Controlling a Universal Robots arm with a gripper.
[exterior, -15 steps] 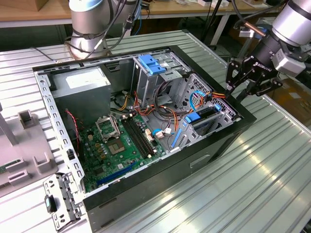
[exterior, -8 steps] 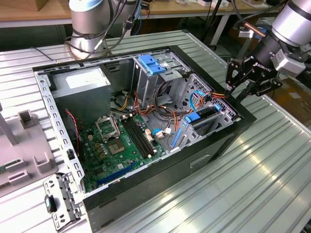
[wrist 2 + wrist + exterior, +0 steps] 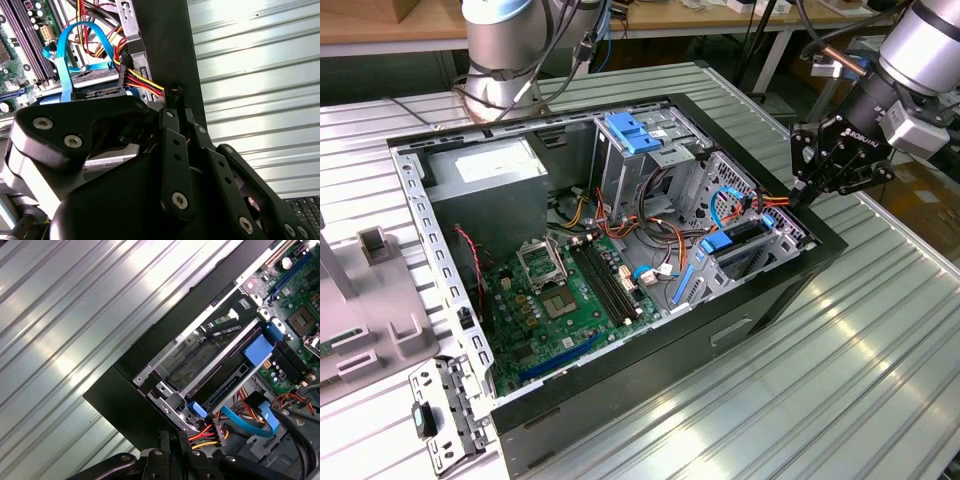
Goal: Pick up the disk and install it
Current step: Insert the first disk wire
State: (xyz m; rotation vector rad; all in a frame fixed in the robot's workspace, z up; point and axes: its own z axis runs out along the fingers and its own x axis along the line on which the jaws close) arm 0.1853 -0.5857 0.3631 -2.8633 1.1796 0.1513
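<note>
Exterior view
- Case: open computer case [image 3: 650,370] lying on its side on a ribbed metal table [image 3: 840,380], with the green circuit board [image 3: 560,300] exposed.
- Gripper: gripper [image 3: 803,195] sits at the case's corner on the exterior view's right, just above the rim.
- Disk: disk [image 3: 745,232] sits slotted in the drive cage inside that same corner, blue rail showing, just below the gripper.
- Wires: red-yellow-black wire bundle [image 3: 775,200] runs from the case interior to the gripper tips.

Second wrist view
- Gripper state: gripper [image 3: 172,100] has its tips drawn together, no gap visible, at the end of the wire bundle [image 3: 142,80] by the case wall [image 3: 165,45]. The wires are pinched between the tips.
- Blue cable: flat blue cable [image 3: 62,55] loops inside the case.

First wrist view
- Disk: disk [image 3: 235,365] seen edge-on between the cage rails, inside the case corner [image 3: 115,400].
- Wires: bundle [image 3: 205,432] ends at the gripper [image 3: 175,440] tips, with the blue cable [image 3: 250,425] next to it.
</note>
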